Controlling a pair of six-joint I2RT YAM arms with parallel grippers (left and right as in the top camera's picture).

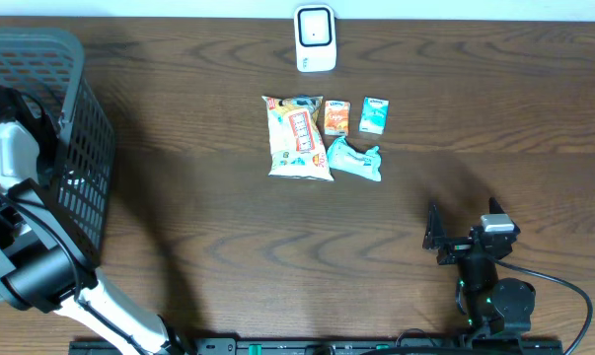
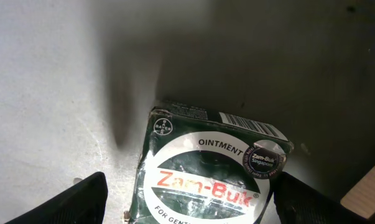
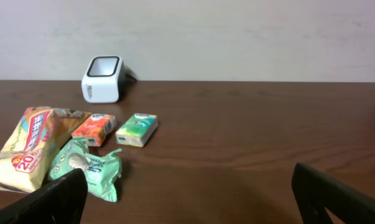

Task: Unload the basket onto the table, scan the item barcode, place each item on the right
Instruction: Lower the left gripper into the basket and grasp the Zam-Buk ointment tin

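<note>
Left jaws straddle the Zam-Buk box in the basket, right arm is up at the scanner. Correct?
Not the right arm: it sits by the table's near edge, far from the scanner, as the overhead view shows. The left jaws do straddle the Zam-Buk box in the basket.

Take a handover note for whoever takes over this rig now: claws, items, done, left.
Left claw: open, down in the basket, fingers flanking the Zam-Buk ointment box; no grip seen.
Right claw: open, empty, facing the scanner.
Snack bag, orange pack, green pack, teal wrapper lie before the scanner.
Done: box located, barcode on its upper edge.
Left: grasp box, lift out, show barcode to scanner.
</note>
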